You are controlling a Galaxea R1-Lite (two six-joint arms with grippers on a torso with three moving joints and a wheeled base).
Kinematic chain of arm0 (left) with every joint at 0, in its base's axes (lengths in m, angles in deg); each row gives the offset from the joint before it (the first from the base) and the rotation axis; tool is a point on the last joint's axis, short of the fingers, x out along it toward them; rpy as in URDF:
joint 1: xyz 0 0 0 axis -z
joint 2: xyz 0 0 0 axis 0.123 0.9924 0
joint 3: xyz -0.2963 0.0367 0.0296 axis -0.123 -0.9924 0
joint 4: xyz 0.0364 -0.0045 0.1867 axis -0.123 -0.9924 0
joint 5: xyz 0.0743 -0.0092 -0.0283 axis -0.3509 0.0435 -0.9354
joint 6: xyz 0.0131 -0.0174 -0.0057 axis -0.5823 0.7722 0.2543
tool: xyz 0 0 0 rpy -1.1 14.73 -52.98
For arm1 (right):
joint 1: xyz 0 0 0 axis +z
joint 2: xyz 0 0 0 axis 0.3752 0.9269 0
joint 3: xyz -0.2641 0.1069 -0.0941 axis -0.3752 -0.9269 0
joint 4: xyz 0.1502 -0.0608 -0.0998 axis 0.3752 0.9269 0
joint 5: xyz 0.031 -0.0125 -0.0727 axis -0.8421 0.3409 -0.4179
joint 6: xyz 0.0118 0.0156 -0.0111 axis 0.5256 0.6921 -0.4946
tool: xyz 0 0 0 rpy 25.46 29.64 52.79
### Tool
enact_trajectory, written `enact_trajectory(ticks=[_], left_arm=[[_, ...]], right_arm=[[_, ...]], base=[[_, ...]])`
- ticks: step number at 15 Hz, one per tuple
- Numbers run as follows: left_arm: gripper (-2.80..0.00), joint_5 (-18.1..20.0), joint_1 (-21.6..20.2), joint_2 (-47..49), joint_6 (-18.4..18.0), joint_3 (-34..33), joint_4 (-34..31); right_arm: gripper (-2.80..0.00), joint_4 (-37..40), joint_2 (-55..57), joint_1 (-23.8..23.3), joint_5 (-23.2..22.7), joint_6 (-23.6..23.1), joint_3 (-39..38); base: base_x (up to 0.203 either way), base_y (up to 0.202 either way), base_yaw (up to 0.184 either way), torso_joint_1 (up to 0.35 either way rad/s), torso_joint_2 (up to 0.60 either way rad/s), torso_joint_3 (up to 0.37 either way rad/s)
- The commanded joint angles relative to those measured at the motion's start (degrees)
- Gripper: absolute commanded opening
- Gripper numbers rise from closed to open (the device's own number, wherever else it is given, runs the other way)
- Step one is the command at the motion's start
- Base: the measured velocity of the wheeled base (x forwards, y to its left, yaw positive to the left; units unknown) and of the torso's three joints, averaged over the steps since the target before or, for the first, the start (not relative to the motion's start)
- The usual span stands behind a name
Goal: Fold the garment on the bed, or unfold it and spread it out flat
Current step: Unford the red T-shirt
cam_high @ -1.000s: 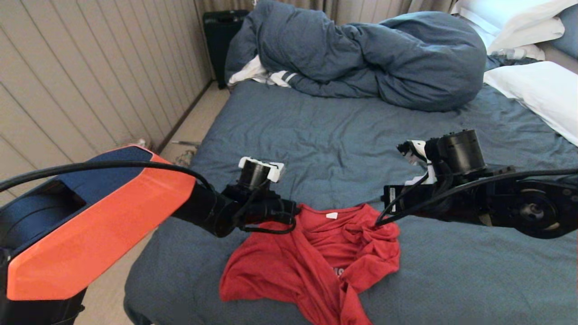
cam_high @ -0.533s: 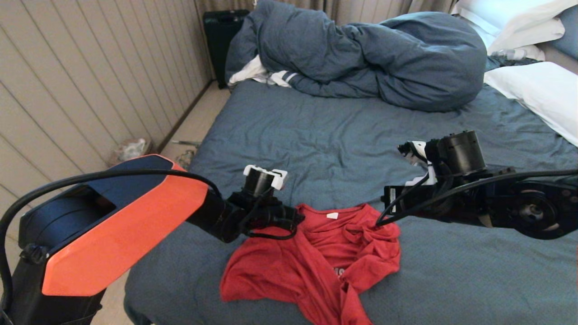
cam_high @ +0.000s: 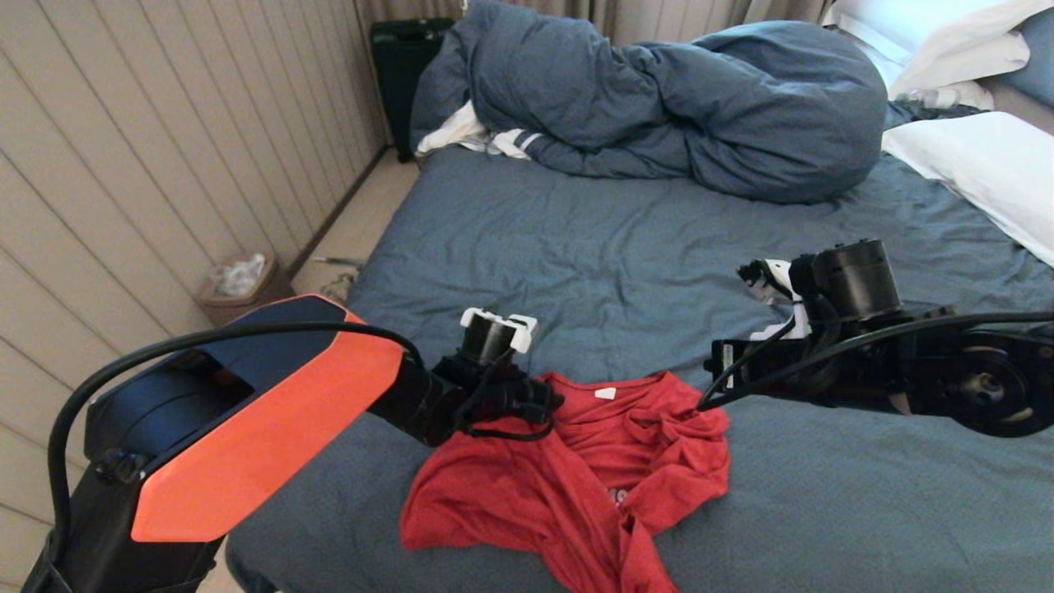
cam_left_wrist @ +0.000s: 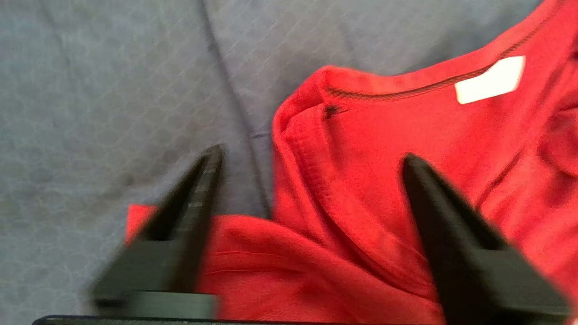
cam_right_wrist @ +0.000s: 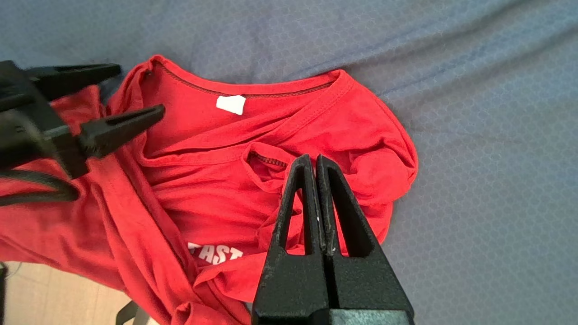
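Crumpled red cotton T-shirt (cam_high: 576, 469) lay on wrinkled blue-grey bed sheet (cam_high: 576, 247), near edge. Left gripper (cam_left_wrist: 307, 158) spread wide, straddling collar corner; nothing pinched yet. Right gripper (cam_right_wrist: 311, 164) closed empty above bunched fabric. Judged step: grasping collar; next needed lowering, closing.

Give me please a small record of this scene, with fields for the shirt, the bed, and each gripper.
shirt: red T-shirt, crumpled, lying on the near part of the bed, white neck label facing up
bed: dark blue-grey sheet, wrinkled; bunched duvet and white pillows at the far end
left gripper: open, over the collar's left corner, holding nothing
right gripper: shut, holding nothing, over the bunched middle of the shirt
state of work: shirt not yet spread flat or folded
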Motion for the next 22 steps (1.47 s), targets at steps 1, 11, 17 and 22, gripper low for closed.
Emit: enact_trajectory(ticks=[1,11,17,22], left_arm=[[-2.8,0.0,0.0,0.8,-0.2,0.1,0.2],[-2.8,-3.3,0.1,0.9,-0.6,3.8,0.4],[-2.8,-4.4,-6.1,1.6,-0.5,9.4,-0.4],[-2.8,-4.4,-12.5,2.7,-0.9,12.8,-0.6]], right_arm=[[-2.8,-0.1,-0.2,-0.1,0.0,0.1,-0.1],[-2.8,-0.2,-0.6,0.1,-0.1,0.0,-1.1],[-2.8,-3.9,0.0,0.5,0.1,-0.2,-1.9],[-2.8,-3.9,0.8,0.8,0.0,-0.3,-2.4]], base=[[0.0,0.0,0.0,0.0,0.0,0.0],[0.0,0.0,0.0,0.0,0.0,0.0],[0.0,0.0,0.0,0.0,0.0,0.0],[0.0,0.0,0.0,0.0,0.0,0.0]])
